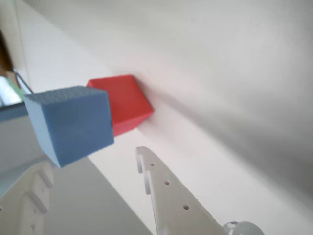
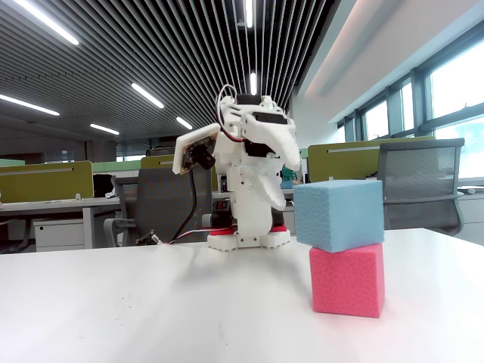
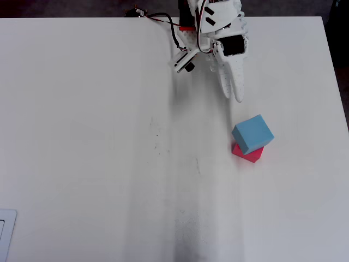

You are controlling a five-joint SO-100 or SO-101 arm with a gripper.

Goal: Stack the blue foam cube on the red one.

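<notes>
The blue foam cube (image 2: 338, 214) sits on top of the red one (image 2: 346, 280), turned a little and overhanging to the left in the fixed view. The overhead view shows the blue cube (image 3: 252, 134) covering most of the red cube (image 3: 248, 154). My gripper (image 3: 234, 94) is drawn back from the stack, toward the arm's base, and holds nothing. In the wrist view the blue cube (image 1: 71, 125) and red cube (image 1: 128, 100) lie beyond the gripper (image 1: 93, 161), whose fingers stand apart with nothing between them.
The white table (image 3: 82, 136) is bare around the stack. The arm's base (image 2: 246, 238) and its wires stand at the table's far edge. A pale flat object (image 3: 5, 232) lies at the overhead view's bottom left corner. Office chairs and desks stand behind.
</notes>
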